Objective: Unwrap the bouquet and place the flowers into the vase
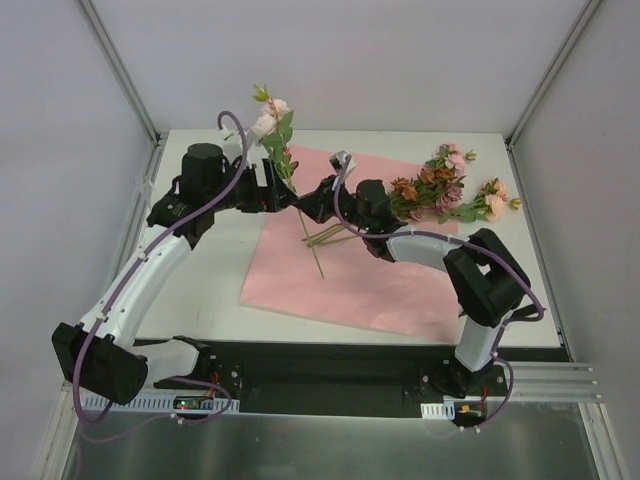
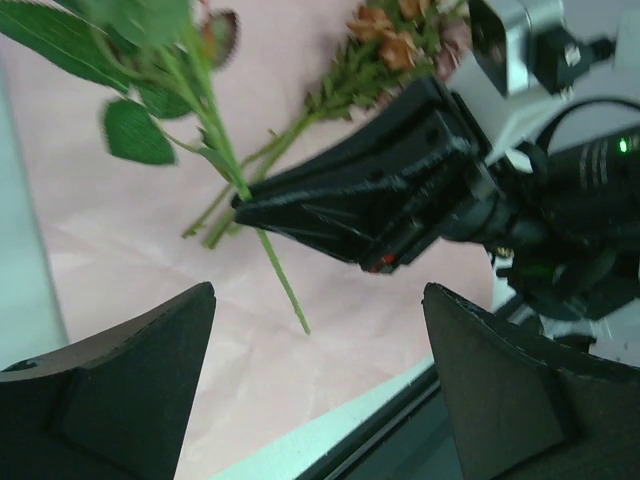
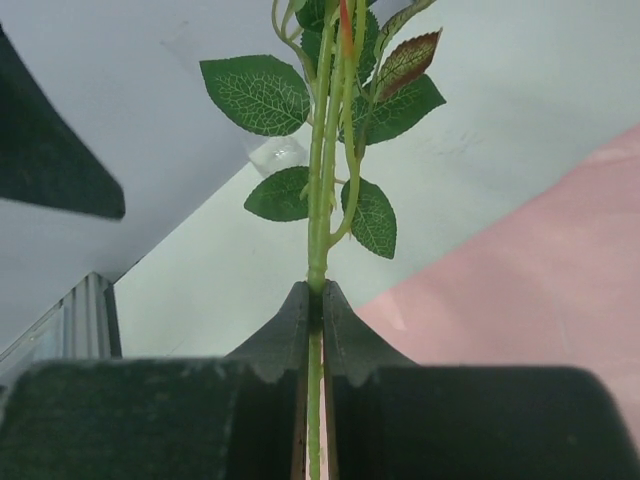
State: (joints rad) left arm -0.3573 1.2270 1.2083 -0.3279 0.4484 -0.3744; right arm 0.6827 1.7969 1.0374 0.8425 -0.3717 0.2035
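One flower spray (image 1: 270,122) with peach-pink roses and green leaves stands upright above the pink paper (image 1: 340,270). My right gripper (image 1: 306,207) is shut on its stem (image 3: 318,230), the fingertips pinching it just below the leaves. My left gripper (image 2: 315,340) is open and empty beside that stem (image 2: 225,150), facing the right gripper's fingers (image 2: 330,205). The other flowers (image 1: 445,190) lie on the paper's back right. A faint clear glass shape (image 3: 275,153) behind the leaves looks like the vase. In the top view I cannot make it out.
The pink paper sheet lies flat across the middle of the white table (image 1: 215,270). Loose stem ends (image 1: 330,235) rest on it under the right wrist. Grey walls and frame posts (image 1: 120,70) close in the back and sides.
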